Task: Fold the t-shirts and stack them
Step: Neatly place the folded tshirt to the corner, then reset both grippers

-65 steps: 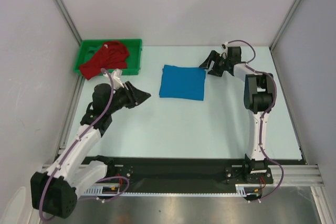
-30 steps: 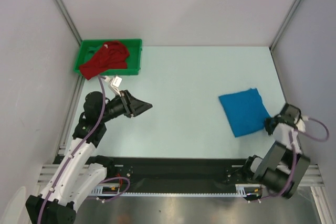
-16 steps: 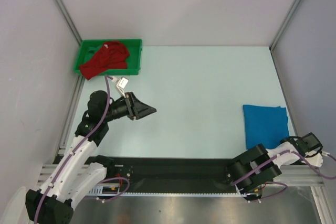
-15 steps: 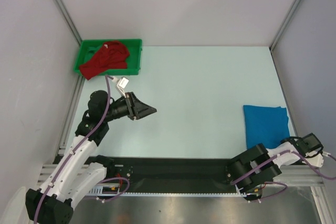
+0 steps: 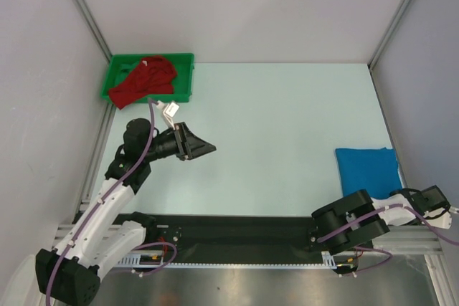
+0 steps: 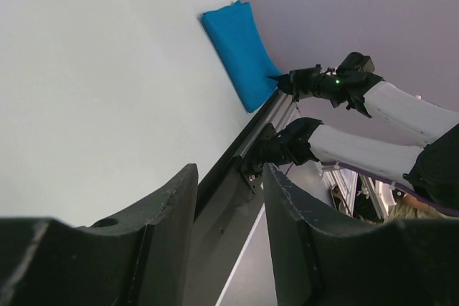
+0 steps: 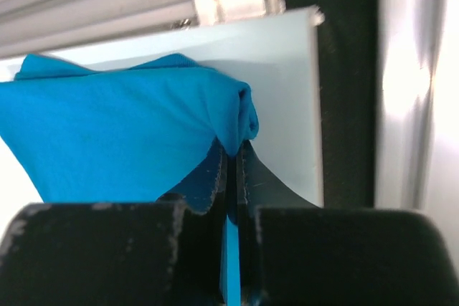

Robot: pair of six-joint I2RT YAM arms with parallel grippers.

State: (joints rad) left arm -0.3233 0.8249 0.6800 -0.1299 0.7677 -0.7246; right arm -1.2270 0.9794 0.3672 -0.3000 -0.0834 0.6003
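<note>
Pale table (image 5: 272, 120) bears the blue shirt (image 5: 366, 168), clamped by right tool (image 7: 231, 155); left tool (image 5: 209, 150) gapes empty.

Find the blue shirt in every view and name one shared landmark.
Top external: blue shirt at the near right corner of the table.
Left wrist: upper middle, at the table's edge.
Right wrist: fills the left and centre.
Shared landmark: the right gripper shut on its corner.

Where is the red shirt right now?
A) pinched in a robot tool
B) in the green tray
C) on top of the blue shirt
B: the red shirt lies bunched in the green tray, far across the table from the blue shirt.
</note>
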